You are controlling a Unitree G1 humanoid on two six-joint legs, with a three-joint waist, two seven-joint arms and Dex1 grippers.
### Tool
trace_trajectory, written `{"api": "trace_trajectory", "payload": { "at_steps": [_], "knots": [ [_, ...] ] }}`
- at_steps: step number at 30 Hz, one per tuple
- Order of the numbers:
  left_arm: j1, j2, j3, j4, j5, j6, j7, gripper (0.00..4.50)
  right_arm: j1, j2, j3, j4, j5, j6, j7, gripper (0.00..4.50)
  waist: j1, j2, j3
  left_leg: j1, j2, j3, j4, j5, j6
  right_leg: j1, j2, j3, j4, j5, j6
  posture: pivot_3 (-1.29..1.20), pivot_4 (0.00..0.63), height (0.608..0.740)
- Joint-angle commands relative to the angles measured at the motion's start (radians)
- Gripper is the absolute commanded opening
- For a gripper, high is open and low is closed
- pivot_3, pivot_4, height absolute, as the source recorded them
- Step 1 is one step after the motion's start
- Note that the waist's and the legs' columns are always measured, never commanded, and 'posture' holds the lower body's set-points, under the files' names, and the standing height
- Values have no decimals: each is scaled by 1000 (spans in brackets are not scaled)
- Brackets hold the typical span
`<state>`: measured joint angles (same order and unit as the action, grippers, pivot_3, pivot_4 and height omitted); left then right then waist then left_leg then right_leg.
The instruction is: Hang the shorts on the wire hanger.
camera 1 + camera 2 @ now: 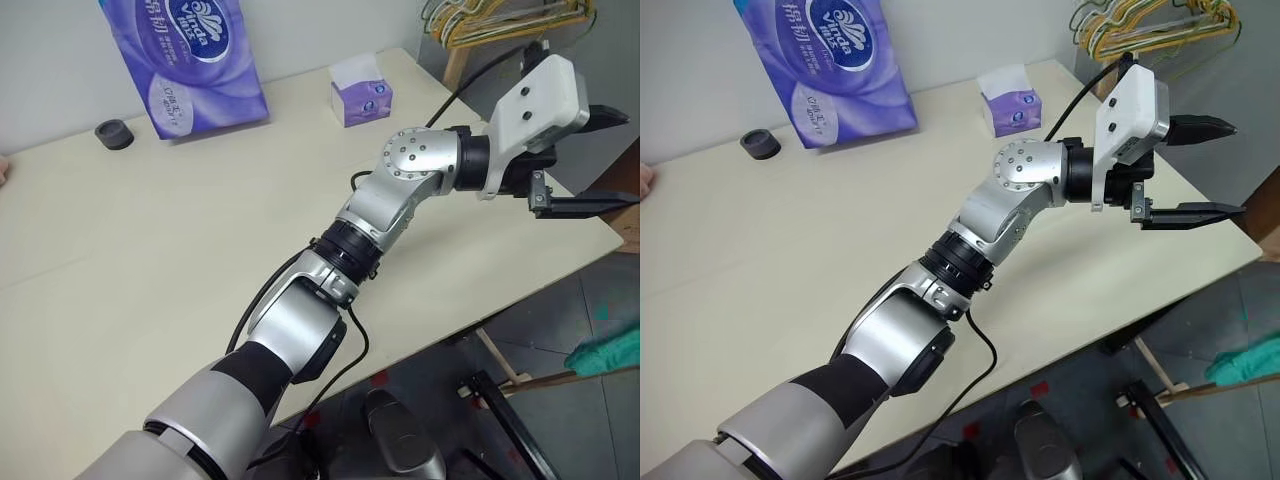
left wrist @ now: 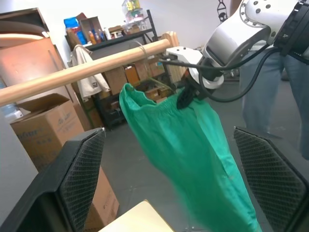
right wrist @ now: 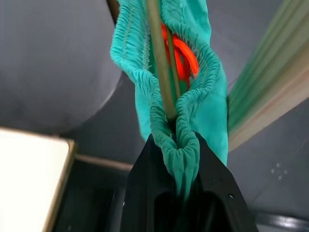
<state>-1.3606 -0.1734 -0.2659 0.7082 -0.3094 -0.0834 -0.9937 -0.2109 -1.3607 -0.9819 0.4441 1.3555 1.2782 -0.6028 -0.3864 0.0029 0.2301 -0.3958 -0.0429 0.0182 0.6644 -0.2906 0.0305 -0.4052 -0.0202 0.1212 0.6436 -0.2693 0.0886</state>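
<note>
The teal-green shorts [image 2: 188,140] hang down in front of a wooden rod [image 2: 82,72], beyond the table's right end. My right gripper [image 2: 186,96] is shut on their gathered waistband [image 3: 181,145]. The thin olive wire hanger [image 3: 157,58] runs through the waistband opening and down into the fold at the fingertips. Something orange [image 3: 183,53] shows inside the shorts. My left gripper [image 1: 1205,170] is open and holds nothing. It is raised above the table's right end, pointing toward the shorts [image 1: 1245,362] and apart from them.
On the cream table [image 1: 150,250] stand a purple tissue pack [image 1: 190,60], a small tissue box [image 1: 360,95] and a black cap [image 1: 113,133]. A bunch of yellow and green hangers [image 1: 500,20] hangs at the back right. A person's legs [image 2: 263,96] stand behind the shorts, near cardboard boxes [image 2: 38,125].
</note>
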Motion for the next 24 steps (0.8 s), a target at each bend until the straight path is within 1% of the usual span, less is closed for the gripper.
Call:
{"api": "trace_trajectory", "payload": {
  "at_steps": [1, 6, 11, 15, 16, 18, 19, 22, 24],
  "knots": [
    [-81, -143, 13, -15, -9, -28, -5, 4478, -47, 23, -55, -51, -19, 50, -5, 3, -2, 0, 0, 0, 0, 0, 0, 0, 0, 0, 0, 0, 0, 0, 1, -479, 151, 740],
    [-84, -144, 13, -9, -11, -33, -10, 4478, -95, 88, -88, -110, -47, 110, -36, 3, -5, 0, -1, 1, 0, 3, 2, 0, 1, 0, 0, 3, 1, 2, 3, -481, 151, 740],
    [-66, -151, 0, -33, -27, -26, -56, 4478, -115, 119, -98, -173, -103, 152, -1, 3, -6, 1, -2, 2, 0, 5, 2, 0, 1, 0, 0, 5, 1, 3, 5, -482, 152, 740],
    [-63, -155, 1, -28, -25, -31, -71, 4478, -143, 150, -119, -235, -149, 191, -18, 3, -8, 3, -3, 2, 0, 5, 2, 0, 1, 0, 0, 5, 1, 3, 5, -485, 153, 740],
    [-64, -156, 3, -25, -24, -32, -72, 4478, -152, 160, -132, -267, -152, 210, -30, 715, -10, 4, -3, 2, 0, 5, 2, 0, 1, 0, 0, 5, 1, 3, 5, -487, 154, 740],
    [-67, -157, 5, -19, -23, -34, -73, 4478, -175, 178, -151, -318, -163, 243, -40, 1276, -13, 4, -3, 2, 0, 5, 2, 0, 1, 0, 0, 5, 2, 3, 5, -490, 153, 740],
    [-68, -157, 6, -16, -22, -36, -73, 4478, -199, 188, -162, -357, -164, 268, -54, 1661, -15, 5, -4, 2, 0, 5, 2, 0, 1, 0, 0, 5, 2, 3, 5, -494, 153, 740],
    [-71, -157, 7, -11, -21, -39, -74, 4478, -255, 209, -182, -441, -186, 325, -69, 2627, -24, 5, -4, 2, 0, 6, 2, 0, 1, 0, 0, 5, 2, 3, 5, -499, 152, 740],
    [-73, -157, 7, -10, -21, -41, -75, 4478, -252, 209, -187, -515, -177, 336, -97, 3308, -28, 6, -5, 2, 0, 5, 2, 0, 1, 0, 0, 5, 2, 3, 5, -505, 146, 740]
  ]
}}
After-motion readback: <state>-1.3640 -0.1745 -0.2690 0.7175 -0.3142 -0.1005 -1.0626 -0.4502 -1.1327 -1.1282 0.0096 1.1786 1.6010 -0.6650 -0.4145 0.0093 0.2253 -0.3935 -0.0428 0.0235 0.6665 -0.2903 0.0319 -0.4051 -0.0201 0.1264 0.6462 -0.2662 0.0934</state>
